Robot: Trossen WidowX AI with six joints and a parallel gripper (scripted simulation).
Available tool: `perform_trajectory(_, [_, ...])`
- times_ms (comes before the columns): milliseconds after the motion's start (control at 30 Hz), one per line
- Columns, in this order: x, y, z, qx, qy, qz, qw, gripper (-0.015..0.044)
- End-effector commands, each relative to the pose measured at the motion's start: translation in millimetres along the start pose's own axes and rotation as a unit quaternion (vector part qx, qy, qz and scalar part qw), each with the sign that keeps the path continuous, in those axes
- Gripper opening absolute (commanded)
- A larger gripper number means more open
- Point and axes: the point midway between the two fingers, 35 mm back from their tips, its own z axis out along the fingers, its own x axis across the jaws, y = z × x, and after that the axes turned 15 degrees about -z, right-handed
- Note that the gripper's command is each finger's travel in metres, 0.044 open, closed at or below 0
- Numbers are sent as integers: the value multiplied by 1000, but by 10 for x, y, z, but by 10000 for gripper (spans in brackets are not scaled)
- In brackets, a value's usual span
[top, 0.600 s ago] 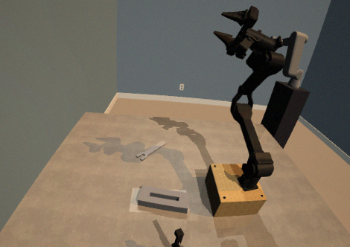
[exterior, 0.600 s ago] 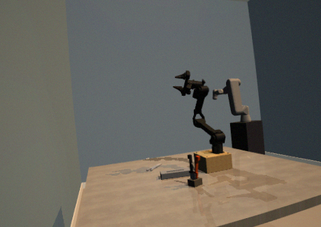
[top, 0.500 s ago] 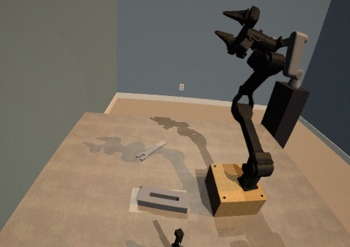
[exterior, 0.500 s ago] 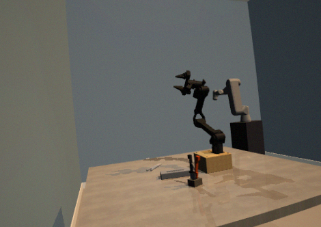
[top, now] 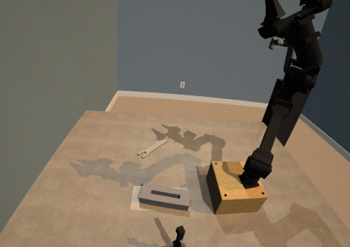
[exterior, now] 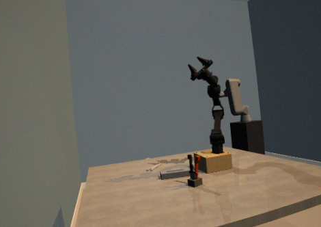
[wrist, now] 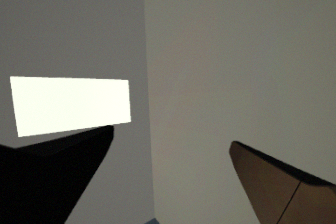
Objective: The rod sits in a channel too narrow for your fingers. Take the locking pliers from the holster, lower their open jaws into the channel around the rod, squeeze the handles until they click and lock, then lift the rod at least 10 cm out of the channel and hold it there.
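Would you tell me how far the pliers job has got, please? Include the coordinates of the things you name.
Nothing looks done: the pliers [exterior: 197, 167] stand upright in their holster [exterior: 194, 182], away from the channel block [top: 164, 201] [exterior: 175, 174]. Nothing is in hand, as the open hand [exterior: 198, 63] [wrist: 173, 139] is raised high above the table. Left: fetching the pliers, clamping the rod, lifting and holding it. I can't make out the rod.

Wood-look base box [top: 238, 202] [exterior: 220, 162] at lower right showing matt grain, tabletop [top: 100, 130] [exterior: 133, 205] looking smooth, mottled, faintly glossy, reflecting at lower centre.
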Motion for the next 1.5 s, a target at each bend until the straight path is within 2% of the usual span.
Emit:
perform_trajectory(0, [-458,-597,-64,87,1,-237,968,440])
perform_trajectory(100, [-950,-899,-135,155,-8,-387,909,440])
perform_trajectory(233, [-1726,-1083,-293,248,-33,-543,802,440])
perform_trajectory(467, [-3064,-845,-809,415,-97,-686,590,440])
perform_trajectory(533, [-3255,-756,-926,442,-109,-694,557,440])
perform_trajectory(667, [-3269,-748,-935,444,-109,-695,555,440])
perform_trajectory(733, [-3420,-733,-1030,473,-128,-690,532,440])
perform_trajectory(833, [-3953,-614,-1520,591,-200,-653,428,440])
perform_trajectory(1000, [-4287,-406,-2161,709,-267,-577,306,440])
perform_trajectory(1133, [-4336,-216,-2694,788,-319,-482,214,440])
perform_trajectory(1300, [-4164,7,-3219,863,-348,-354,95,440])
perform_trajectory(1367, [-4110,45,-3296,874,-349,-329,73,440])
perform_trajectory(1467, [-4102,51,-3308,876,-349,-325,69,440])
